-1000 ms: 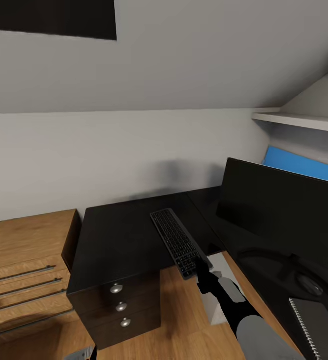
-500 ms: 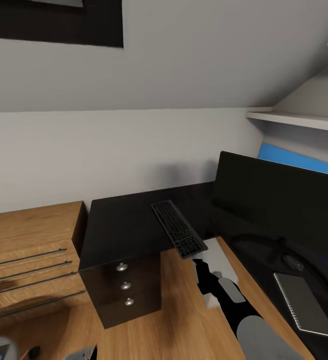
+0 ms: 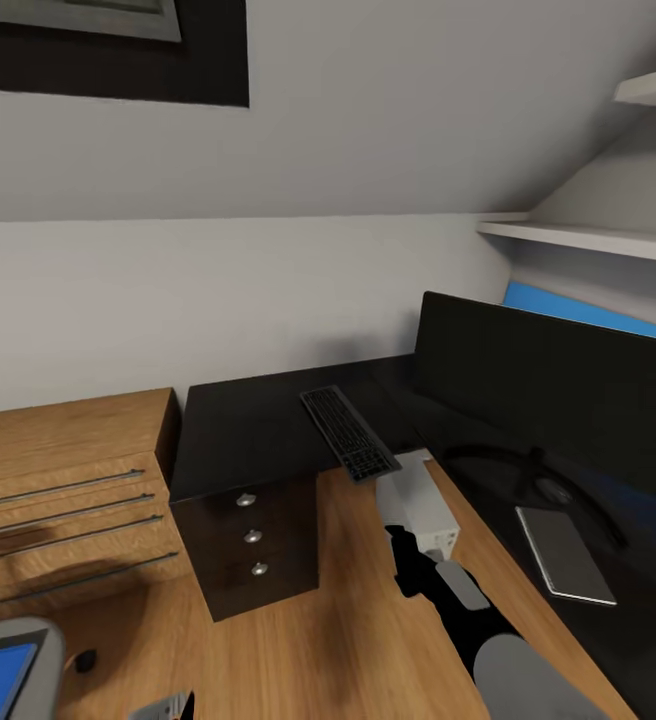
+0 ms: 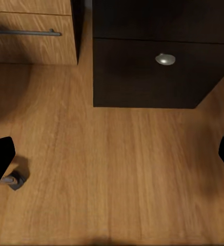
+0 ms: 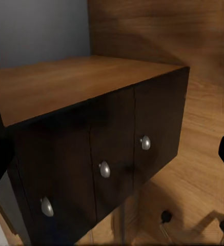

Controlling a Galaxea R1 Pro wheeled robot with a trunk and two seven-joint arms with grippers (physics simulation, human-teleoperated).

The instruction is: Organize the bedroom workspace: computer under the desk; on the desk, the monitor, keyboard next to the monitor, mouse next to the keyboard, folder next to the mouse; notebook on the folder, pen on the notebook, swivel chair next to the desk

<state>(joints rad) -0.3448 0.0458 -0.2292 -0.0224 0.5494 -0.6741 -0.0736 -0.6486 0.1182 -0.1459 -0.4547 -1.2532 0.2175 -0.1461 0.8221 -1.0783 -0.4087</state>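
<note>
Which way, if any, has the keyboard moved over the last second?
No. The keyboard lies at the same slant on the desk, near end still over its front edge; the whole picture shifted, so the camera moved.

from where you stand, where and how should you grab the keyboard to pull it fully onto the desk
Grip the near short end of the keyboard, coming from the floor side. That end juts past the desk edge over open floor, so one finger can likely go under and one over the thin slab. The right gripper is nearest, just below it in the head view, jaws open.
</note>
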